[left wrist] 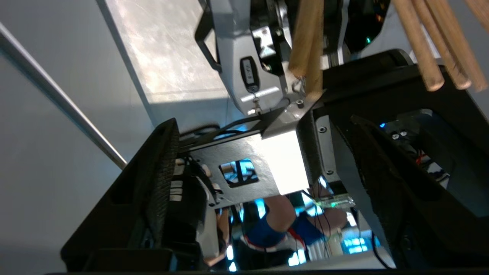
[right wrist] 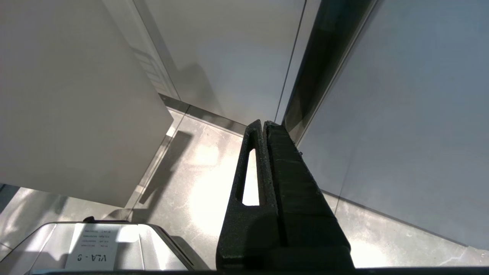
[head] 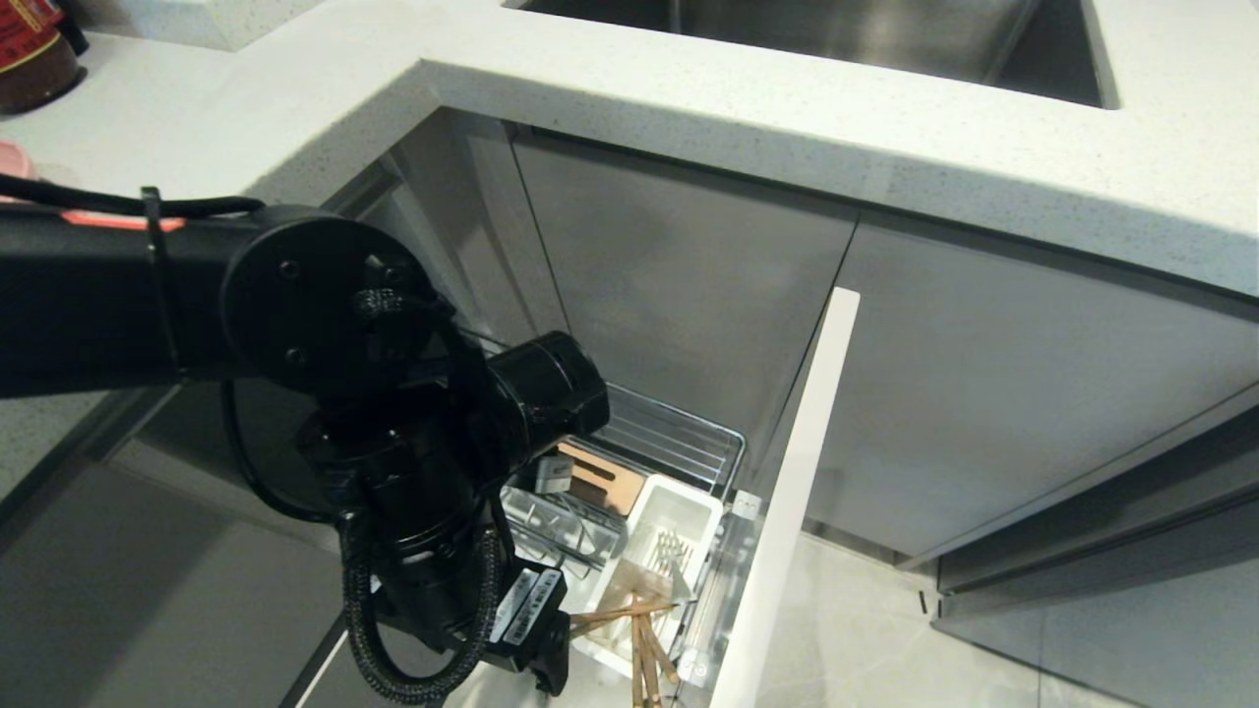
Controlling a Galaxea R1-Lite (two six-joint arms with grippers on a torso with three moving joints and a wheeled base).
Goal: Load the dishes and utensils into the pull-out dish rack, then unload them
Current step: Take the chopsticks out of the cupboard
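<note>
The pull-out dish rack (head: 679, 433) stands drawn out under the counter, with its pale door front (head: 787, 511) on the right. Its white cutlery cup (head: 679, 511) holds silver fork tines (head: 672, 551) and wooden chopsticks (head: 639, 629) that lean out toward me. My left arm (head: 423, 472) reaches down into the rack beside the cup. In the left wrist view my left gripper (left wrist: 263, 122) is open with nothing between its fingers (left wrist: 160, 183), and chopstick ends (left wrist: 305, 42) show just beyond it. The right gripper (right wrist: 264, 124) hangs shut over the floor. The dishes are out of view.
A tan wooden strip (head: 600, 477) lies in the rack behind the cup. The white countertop (head: 689, 118) overhangs the rack, with a steel sink (head: 836, 39) behind and a dark bottle (head: 34, 54) at far left. A pink edge (head: 8, 157) shows there too. Grey cabinet doors (head: 984, 413) stand on the right.
</note>
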